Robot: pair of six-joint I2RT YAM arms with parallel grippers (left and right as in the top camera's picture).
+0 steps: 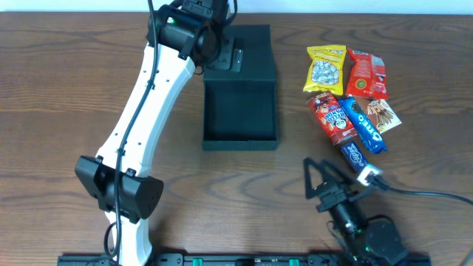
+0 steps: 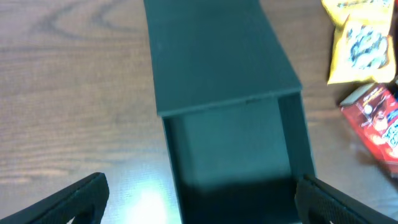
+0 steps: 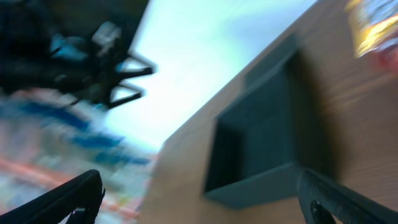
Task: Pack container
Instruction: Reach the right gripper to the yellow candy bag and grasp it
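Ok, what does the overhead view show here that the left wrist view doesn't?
Only overhead: the white left arm reaching over the lid, the open right gripper just short of the snacks, and the whole snack pile, including the blue Oreo packet.
Only left wrist: the left gripper, fingers spread wide, holding nothing.
Both: the container with its lid folded back and nothing inside, the yellow packet, and a red packet near it.
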